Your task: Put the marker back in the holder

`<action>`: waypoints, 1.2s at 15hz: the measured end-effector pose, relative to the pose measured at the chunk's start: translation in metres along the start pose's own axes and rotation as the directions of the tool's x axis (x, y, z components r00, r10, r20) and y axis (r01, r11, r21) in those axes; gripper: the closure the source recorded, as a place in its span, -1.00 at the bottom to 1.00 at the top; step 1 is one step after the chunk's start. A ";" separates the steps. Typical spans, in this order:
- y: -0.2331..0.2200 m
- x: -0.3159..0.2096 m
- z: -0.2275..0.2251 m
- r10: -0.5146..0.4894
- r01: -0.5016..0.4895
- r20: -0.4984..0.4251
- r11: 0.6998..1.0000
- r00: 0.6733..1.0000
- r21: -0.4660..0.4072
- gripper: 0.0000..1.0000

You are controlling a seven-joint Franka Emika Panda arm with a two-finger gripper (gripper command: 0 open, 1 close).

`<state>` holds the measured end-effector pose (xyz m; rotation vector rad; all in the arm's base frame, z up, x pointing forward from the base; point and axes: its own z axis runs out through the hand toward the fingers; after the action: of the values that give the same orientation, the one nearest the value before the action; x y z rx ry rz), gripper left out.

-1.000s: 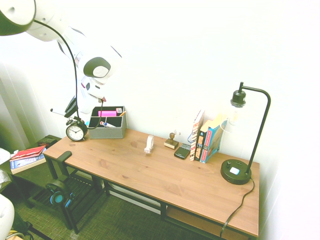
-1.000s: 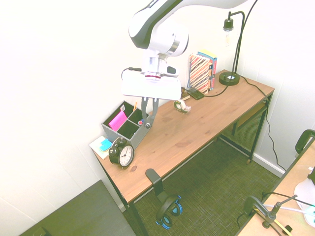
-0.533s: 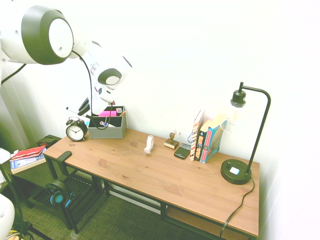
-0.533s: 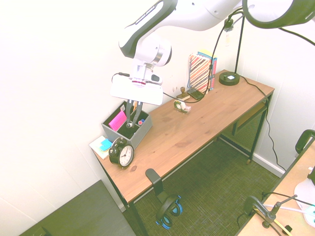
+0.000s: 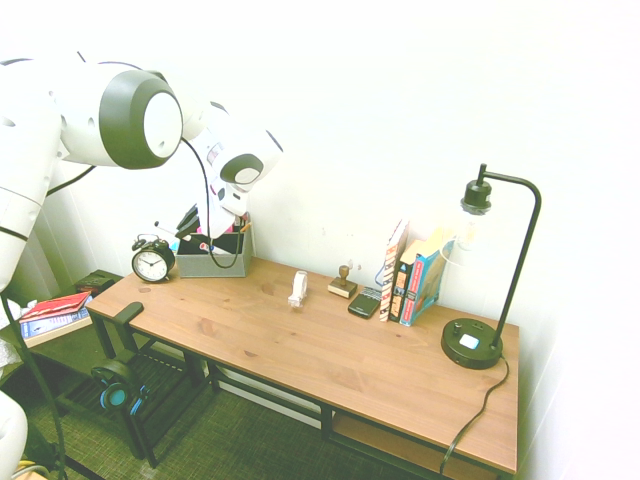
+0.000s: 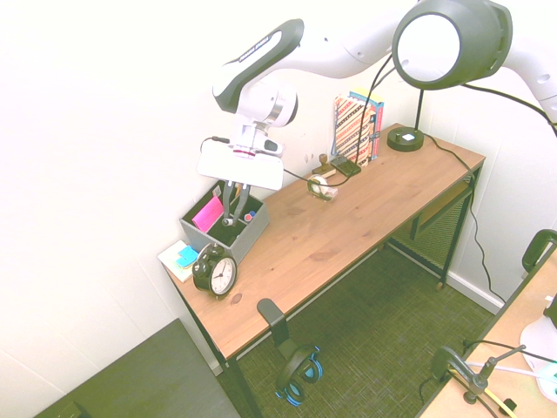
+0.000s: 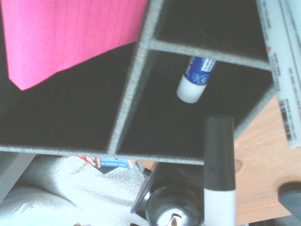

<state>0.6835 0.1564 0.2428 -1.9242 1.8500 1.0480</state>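
The grey holder (image 6: 248,237) stands at the desk's left end near the wall; the first exterior view shows the holder (image 5: 215,266) beside the clock. My gripper (image 6: 231,216) points down at a slant over the holder's dark compartments, jaws shut on the marker. In the wrist view the marker (image 7: 218,160) shows its black cap and white barrel, cap aimed at a compartment bounded by the holder's dividers (image 7: 136,75). That compartment has a glue stick with a white cap and a blue label (image 7: 196,77) in it. A pink pad (image 7: 70,37) fills the neighbouring one. From the other side my gripper (image 5: 203,240) is mostly hidden by the wrist.
A black alarm clock (image 6: 215,272) stands just in front of the holder, with teal sticky notes (image 6: 185,255) beside it. Further along the desk are a tape dispenser (image 6: 320,185), a row of books (image 6: 357,122) and a black lamp (image 5: 480,340).
The gripper moved from the holder's front right corner to above its compartments. Over the last half second it has barely shifted, while the upper arm swung into view.
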 end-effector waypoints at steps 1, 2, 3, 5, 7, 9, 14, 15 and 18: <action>-0.002 0.000 0.001 -0.001 0.001 0.002 1.000 1.000 -0.003 -1.00; -0.004 0.002 0.002 0.000 0.000 0.002 1.000 1.000 -0.004 -1.00; -0.006 0.003 0.004 0.002 -0.002 0.003 1.000 1.000 -0.006 -1.00; -0.008 0.007 0.008 0.006 -0.006 0.003 1.000 1.000 -0.010 -1.00; -0.009 0.009 0.009 0.007 -0.007 0.004 1.000 1.000 -0.010 -1.00; -0.009 0.010 0.008 0.009 -0.009 0.004 1.000 1.000 -0.012 -1.00; -0.009 0.019 0.003 0.021 -0.021 0.005 1.000 1.000 -0.013 -1.00; -0.009 0.022 0.001 0.024 -0.024 0.007 1.000 1.000 -0.015 -1.00; 0.004 0.026 -0.013 -0.063 0.062 -0.063 0.998 0.996 -0.027 -1.00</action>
<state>0.6816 0.1286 0.2361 -2.0392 1.8052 1.0062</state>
